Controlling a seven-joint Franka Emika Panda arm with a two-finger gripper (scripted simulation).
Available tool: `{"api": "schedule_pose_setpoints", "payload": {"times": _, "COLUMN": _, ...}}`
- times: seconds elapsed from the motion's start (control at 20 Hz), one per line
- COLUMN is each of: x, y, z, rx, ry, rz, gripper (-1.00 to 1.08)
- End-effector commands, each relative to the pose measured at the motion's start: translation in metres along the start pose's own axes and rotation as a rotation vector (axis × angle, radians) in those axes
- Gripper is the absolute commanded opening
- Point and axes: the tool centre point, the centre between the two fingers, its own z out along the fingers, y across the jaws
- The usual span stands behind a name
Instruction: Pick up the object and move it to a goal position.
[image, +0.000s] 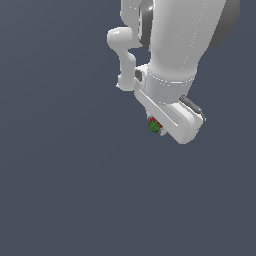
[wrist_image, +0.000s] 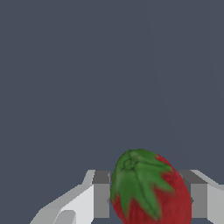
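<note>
In the exterior view the white arm enters from the top of the frame, right of centre, and reaches down and slightly to the left toward the middle of the picture. Its gripper sits just below the wrist block, slightly right of centre and a little above the frame's mid-height. Tucked under that block is the strawberry, a small spot of green with a trace of red above it, touching the underside of the hand and largely hidden by it. Around it lies only the flat slate-grey background.

The wrist view gives the closer look. The strawberry fills the lower centre-right of the frame, its red body cut off by the bottom edge, its green star-shaped cap turned toward the camera and tilted to the upper left. The gripper has one finger pad pressed against the fruit's left flank and the other finger pad against its right flank. The jaws are clamped on the strawberry, with the fruit held between them and no gap visible on either side.
</note>
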Motion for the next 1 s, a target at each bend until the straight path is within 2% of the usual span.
{"api": "schedule_pose_setpoints", "payload": {"times": 0.0, "x": -0.008, "y": -0.004, "z": -0.027, "rx": -0.001, "ry": 0.001, "rz": 0.000, "gripper": -1.00}}
{"api": "schedule_pose_setpoints", "payload": {"times": 0.45, "x": -0.029, "y": -0.018, "z": -0.098, "rx": 0.000, "ry": 0.000, "rz": -0.001, "gripper": -1.00}}
{"api": "schedule_pose_setpoints", "payload": {"times": 0.95, "x": -0.042, "y": -0.028, "z": -0.145, "rx": 0.000, "ry": -0.001, "rz": -0.002, "gripper": -1.00}}
